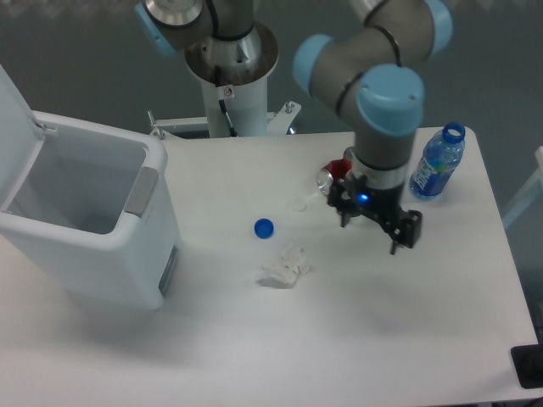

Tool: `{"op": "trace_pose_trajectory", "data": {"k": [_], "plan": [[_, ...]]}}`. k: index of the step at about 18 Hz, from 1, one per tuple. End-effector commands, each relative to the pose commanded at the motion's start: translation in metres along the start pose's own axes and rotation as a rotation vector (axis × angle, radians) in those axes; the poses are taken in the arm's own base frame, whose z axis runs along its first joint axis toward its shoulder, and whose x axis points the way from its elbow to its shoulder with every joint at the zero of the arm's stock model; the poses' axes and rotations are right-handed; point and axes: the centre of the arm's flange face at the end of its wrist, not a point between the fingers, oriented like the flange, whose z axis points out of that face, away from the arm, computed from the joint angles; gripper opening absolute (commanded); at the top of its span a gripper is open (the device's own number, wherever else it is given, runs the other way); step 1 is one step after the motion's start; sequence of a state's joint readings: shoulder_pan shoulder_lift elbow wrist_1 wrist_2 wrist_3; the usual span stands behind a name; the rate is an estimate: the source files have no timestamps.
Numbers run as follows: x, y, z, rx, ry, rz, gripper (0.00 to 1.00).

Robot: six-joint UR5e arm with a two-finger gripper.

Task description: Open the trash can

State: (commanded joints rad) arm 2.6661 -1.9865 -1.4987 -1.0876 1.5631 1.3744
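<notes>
I see the large white boxy plastic trash can (93, 229) at frame left, lid up; my end effector (371, 234) hangs right of centre, fingers apart, empty.

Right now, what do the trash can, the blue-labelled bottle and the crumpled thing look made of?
Trash can: white moulded plastic, smooth, slightly glossy, rounded corners. Bottle: clear plastic, looks see-through around the blue label. Crumpled thing: probably tissue or thin wrap, white and wrinkled; can't tell which.

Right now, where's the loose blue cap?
The blue cap lies on the table near the middle of the camera view, just above the crumpled white paper, between the trash can and the gripper.
</notes>
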Motion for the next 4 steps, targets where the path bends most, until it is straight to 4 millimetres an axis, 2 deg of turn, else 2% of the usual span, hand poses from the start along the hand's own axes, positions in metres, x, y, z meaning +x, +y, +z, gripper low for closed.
{"op": "trace_pose_trajectory", "data": {"k": [4], "plan": [[0.0014, -0.0003, 0.0037, -0.015, 0.006, 0.003, 1.0]]}}
